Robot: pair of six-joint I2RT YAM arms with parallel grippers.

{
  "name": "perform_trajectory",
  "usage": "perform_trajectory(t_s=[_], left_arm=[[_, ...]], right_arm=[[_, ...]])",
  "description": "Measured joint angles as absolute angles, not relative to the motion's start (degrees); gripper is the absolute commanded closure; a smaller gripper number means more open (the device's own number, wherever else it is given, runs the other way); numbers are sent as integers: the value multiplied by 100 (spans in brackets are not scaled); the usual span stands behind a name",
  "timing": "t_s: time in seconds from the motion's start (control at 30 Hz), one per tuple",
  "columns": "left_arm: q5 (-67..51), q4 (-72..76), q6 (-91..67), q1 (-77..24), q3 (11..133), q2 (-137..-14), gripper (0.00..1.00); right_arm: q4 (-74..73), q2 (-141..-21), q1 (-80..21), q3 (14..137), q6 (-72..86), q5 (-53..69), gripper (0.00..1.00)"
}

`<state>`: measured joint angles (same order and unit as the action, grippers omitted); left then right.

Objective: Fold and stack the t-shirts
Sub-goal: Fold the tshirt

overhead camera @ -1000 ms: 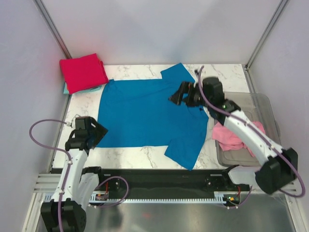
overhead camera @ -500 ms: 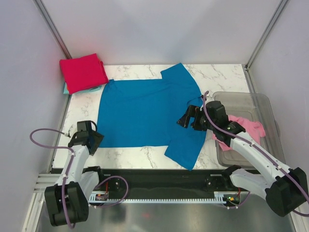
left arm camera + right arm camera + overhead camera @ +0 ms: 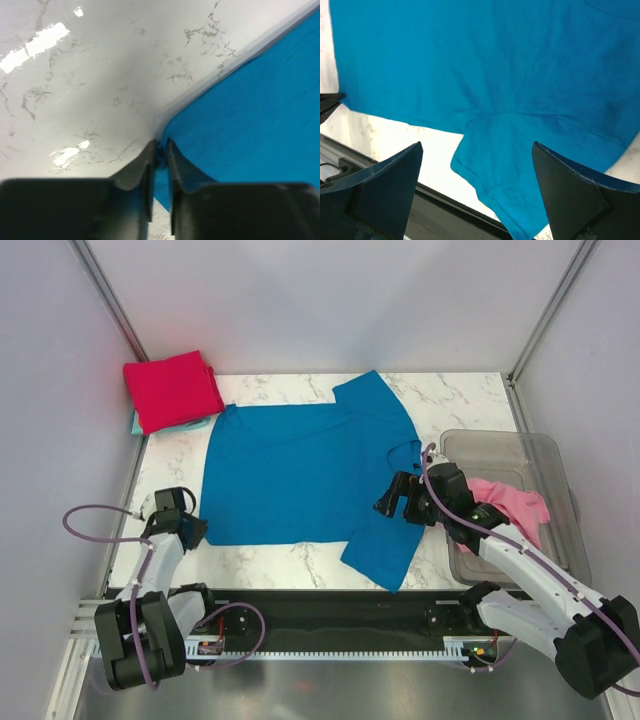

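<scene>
Blue cotton is my job right now: the blue t-shirt (image 3: 300, 475) lies spread flat across the middle of the marble table (image 3: 270, 558), hem to my left and collar to my right. The left gripper (image 3: 160, 145) has its jaws drawn almost together on the near hem corner, with a sliver of blue showing between them. The right gripper (image 3: 476, 145) is spread as wide as it goes, holds nothing, and hovers over the seam where the near sleeve meets the body.

I judge this is the set-up for the 1st fold, and it needs 2 grips along the near edge. I'd lower the right arm straight down and bite the cloth near that seam, not the sleeve tip. Then I'd raise the 2 arms level so the edge stays taut. The left bite looks shallow, so a hard pull could slip it.

The red t-shirt (image 3: 172, 390) sits folded at the far left, and the pink t-shirt (image 3: 500, 505) waits in the tub (image 3: 545, 445).
</scene>
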<state>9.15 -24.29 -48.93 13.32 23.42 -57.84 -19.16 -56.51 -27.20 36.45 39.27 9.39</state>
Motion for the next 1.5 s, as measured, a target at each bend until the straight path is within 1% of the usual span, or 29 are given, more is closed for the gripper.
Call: perform_trajectory(t_s=[0.03, 0.07, 0.17, 0.27, 0.43, 0.57, 0.63, 0.7, 0.8, 1.07, 1.13, 1.17, 1.23, 1.27, 1.33, 1.37, 1.4, 1.5], left_arm=[[864, -2370, -4845, 1337, 2305, -5774, 94], [834, -2344, -4829, 1337, 2276, -5760, 98], [727, -2252, -4770, 1339, 2196, -5634, 98], [679, -2167, -4768, 1339, 2112, -5448, 98], [578, -1979, -4759, 1339, 1929, -5083, 98], [539, -1903, -4718, 1339, 1837, -4917, 98], [534, -1881, -4700, 1339, 1835, -4912, 98], [517, -1835, -4678, 1339, 1835, -4912, 98], [427, -1756, -4622, 1339, 1835, -4912, 98], [281, -1605, -4501, 1339, 1831, -4895, 98], [268, -1597, -4486, 1339, 1826, -4890, 98], [261, -1586, -4484, 1339, 1817, -4884, 98], [252, -1577, -4482, 1339, 1800, -4871, 98], [248, -1575, -4480, 1339, 1793, -4869, 98], [246, -1570, -4471, 1339, 1789, -4869, 98], [244, -1570, -4466, 1339, 1789, -4866, 98], [244, -1570, -4464, 1339, 1787, -4862, 98], [176, -1570, -4453, 1339, 1782, -4816, 98]], right_arm=[[-1994, -5590, -2759, 3634, 3948, 825, 2], [-2099, -5527, -2840, 3634, 3983, 670, 2], [-2482, -5360, -3334, 3636, 4139, 130, 2], [-2963, -5234, -4104, 3636, 4486, -414, 2], [-3564, -5153, -5570, 3474, 5494, -1245, 2], [-4062, -5769, -6807, 3435, 6453, -1887, 2], [-4287, -6274, -7251, 3444, 6923, -2117, 5], [-4403, -6643, -7496, 3437, 7258, -2244, 11], [-4421, -6785, -7592, 3350, 7642, -2368, 24], [-4484, -7022, -7592, 3275, 8060, -2602, 39], [-4473, -7091, -7599, 3299, 8079, -2679, 47], [-4460, -7122, -7603, 3312, 8084, -2707, 53], [-4399, -7166, -7603, 3326, 8093, -2757, 62], [-4368, -7172, -7603, 3326, 8095, -2779, 71], [-4283, -7177, -7603, 3323, 8114, -2808, 82], [-4237, -7175, -7603, 3319, 8136, -2814, 93], [-4222, -7172, -7603, 3317, 8128, -2814, 99], [-4252, -7118, -7605, 3312, 8141, -2825, 100]])
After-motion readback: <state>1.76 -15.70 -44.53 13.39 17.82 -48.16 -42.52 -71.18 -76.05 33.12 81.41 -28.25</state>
